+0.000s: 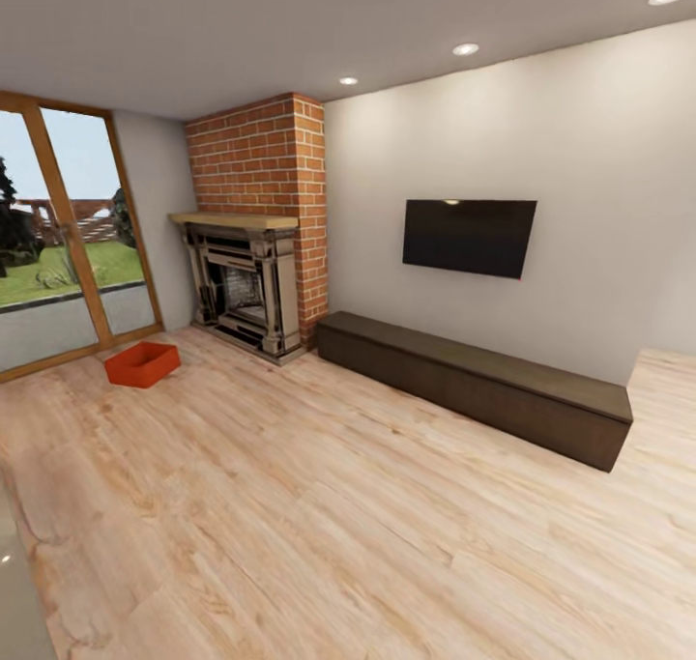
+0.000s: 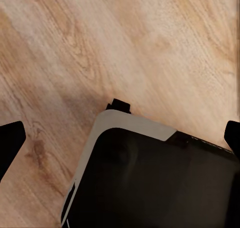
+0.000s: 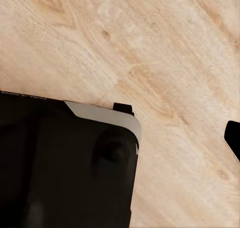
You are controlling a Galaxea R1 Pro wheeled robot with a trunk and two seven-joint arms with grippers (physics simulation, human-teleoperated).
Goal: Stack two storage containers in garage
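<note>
One red-orange, open-topped storage container (image 1: 142,363) sits on wood floor (image 1: 338,505); both arms' jaws stand apart.

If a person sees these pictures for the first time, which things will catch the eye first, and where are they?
The eye goes first to the red-orange storage container, alone on the light wood floor near the glass doors. Next comes the red brick chimney above the dark fireplace. To its right, a black television hangs on the white wall above a long dark cabinet.
</note>
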